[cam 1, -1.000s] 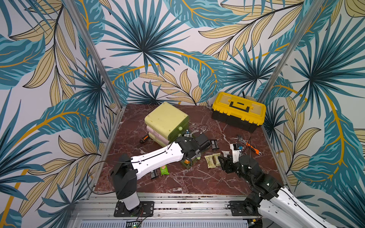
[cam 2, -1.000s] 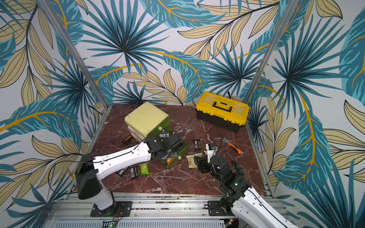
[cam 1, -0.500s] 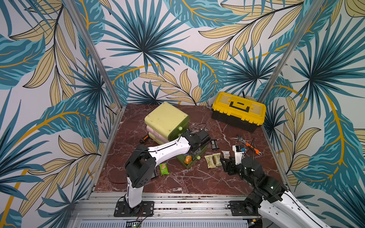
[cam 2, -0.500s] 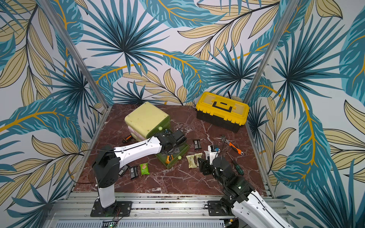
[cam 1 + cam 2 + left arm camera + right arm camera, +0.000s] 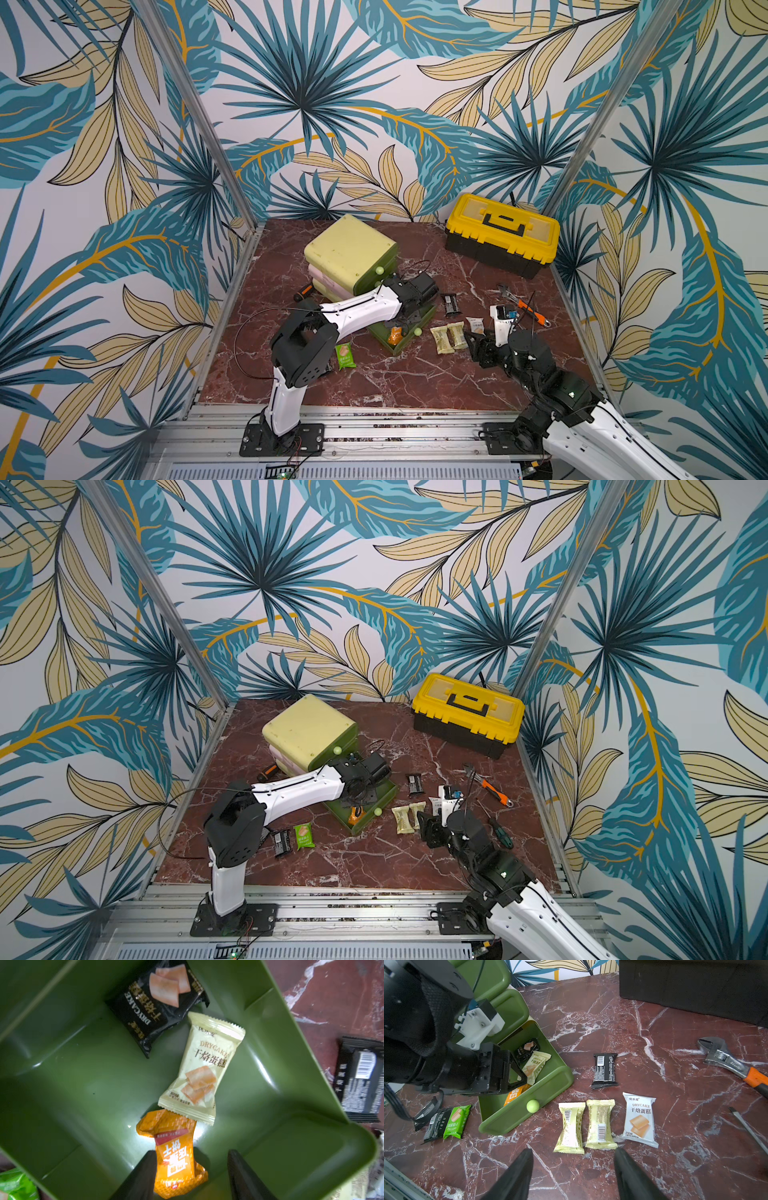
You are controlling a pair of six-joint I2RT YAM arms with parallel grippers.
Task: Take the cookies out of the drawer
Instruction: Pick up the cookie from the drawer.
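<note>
At the front edge, my right gripper [image 5: 573, 1152] hangs near two pale packets [image 5: 570, 1126] on the marble [image 5: 675, 1167], fingers apart, empty. Farther in, the green drawer [image 5: 62, 1084] holds an orange packet [image 5: 176, 1157], a cream packet [image 5: 203, 1076] and a black packet [image 5: 155, 1007]; my left gripper [image 5: 191, 1152] has its fingers apart astride the orange one. Beyond, the yellow toolbox [image 5: 500, 232] is shut.

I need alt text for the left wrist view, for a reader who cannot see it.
The open left gripper reaches into the green drawer, with an orange packet lying between its fingers. A cream packet and a black packet also lie in the drawer.
</note>
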